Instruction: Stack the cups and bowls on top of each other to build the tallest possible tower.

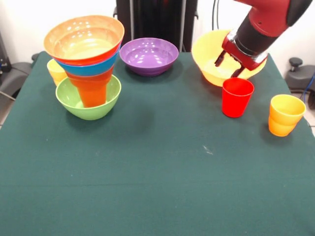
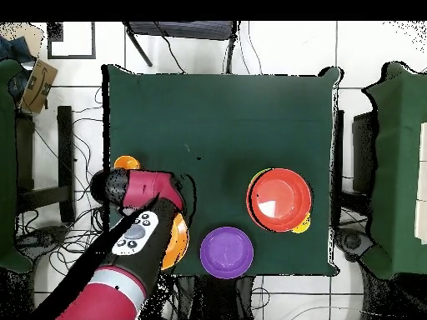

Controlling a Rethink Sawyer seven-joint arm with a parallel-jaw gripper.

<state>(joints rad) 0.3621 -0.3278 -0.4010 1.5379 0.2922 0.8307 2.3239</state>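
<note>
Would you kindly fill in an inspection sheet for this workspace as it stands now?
Surface: dark green cloth-covered table, with a small pale speck near its middle.
Job's things: flaring plastic tower, green bowl as base, orange cup, blue and wide orange bowls above. Small yellow cup behind it. Glossy purple bowl, big yellow bowl, red tumbler and yellow-orange tumbler stand apart.
Clutter: nothing seen.
Grippers: red and black arm's gripper open, over the big yellow bowl, holding nothing.
Cables: loose black wires on the floor around the table.
Surroundings: tiled floor, cardboard box, other green tables at the sides.
</note>
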